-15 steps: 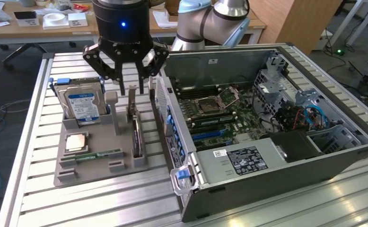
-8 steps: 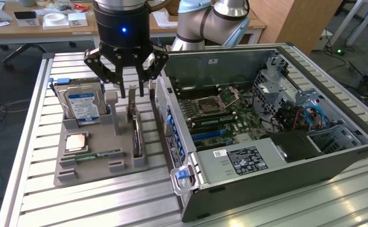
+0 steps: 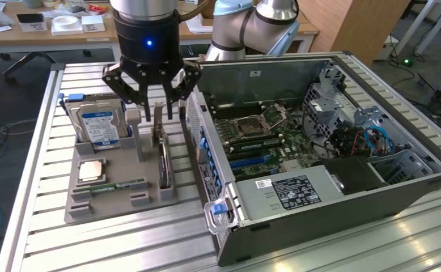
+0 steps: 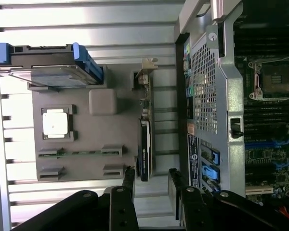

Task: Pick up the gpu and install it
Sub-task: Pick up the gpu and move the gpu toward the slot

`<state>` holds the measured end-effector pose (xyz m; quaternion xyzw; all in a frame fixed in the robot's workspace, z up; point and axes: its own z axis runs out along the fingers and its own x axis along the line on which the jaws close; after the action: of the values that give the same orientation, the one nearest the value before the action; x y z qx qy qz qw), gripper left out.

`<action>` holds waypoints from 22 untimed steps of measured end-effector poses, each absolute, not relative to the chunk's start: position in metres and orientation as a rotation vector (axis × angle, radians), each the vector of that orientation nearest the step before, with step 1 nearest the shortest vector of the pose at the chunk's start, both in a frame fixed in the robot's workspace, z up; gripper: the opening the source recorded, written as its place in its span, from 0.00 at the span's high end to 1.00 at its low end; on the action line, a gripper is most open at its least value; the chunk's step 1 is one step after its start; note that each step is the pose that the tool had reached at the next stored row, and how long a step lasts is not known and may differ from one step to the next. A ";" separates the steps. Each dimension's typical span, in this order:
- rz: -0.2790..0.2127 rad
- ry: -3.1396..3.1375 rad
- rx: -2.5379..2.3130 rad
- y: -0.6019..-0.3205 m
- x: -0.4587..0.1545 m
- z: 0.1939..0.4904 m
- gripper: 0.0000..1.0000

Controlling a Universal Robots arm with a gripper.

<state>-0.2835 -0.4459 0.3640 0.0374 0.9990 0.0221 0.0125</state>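
The end effector [image 3: 158, 116] is seen with its fingers spread and nothing held between them. It is poised directly above the gpu [image 3: 164, 164], and no contact with the card can be made out. In the wrist view the two dark fingertips [image 4: 130, 180] are set to either side of the line of the card's edge, near its black shroud end.

The gpu [image 4: 144, 144] is stood on its long edge in a slot of the grey holder tray [image 3: 118, 201]. This is the side of the tray nearest the computer case [image 3: 319, 212], and the silver end bracket [image 4: 145, 72] is turned away from the fingertips.

The same tray [image 4: 111, 139] carries three other parts. A hard drive [image 3: 100, 126] with a blue-white label is propped upright at the tray's far end in the exterior view. A square processor [image 3: 92, 170] is laid flat in a recess. A narrow green memory stick [image 3: 122, 185] is seated between two clips.

The tray and the case are placed side by side on a slatted aluminium worktop [image 3: 130, 243]. The case is laid on its side with the panel off. Inside it, a motherboard [image 3: 258, 136] is mounted, with an open processor socket [image 3: 254, 122], and blue cables [image 3: 376, 139] are gathered by the drive cage on the exterior view's right.
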 end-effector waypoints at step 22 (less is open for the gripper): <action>0.069 3.114 0.117 -0.446 -0.284 0.324 0.58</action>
<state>-0.2838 -0.4459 0.3241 0.0374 0.9990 0.0221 0.0125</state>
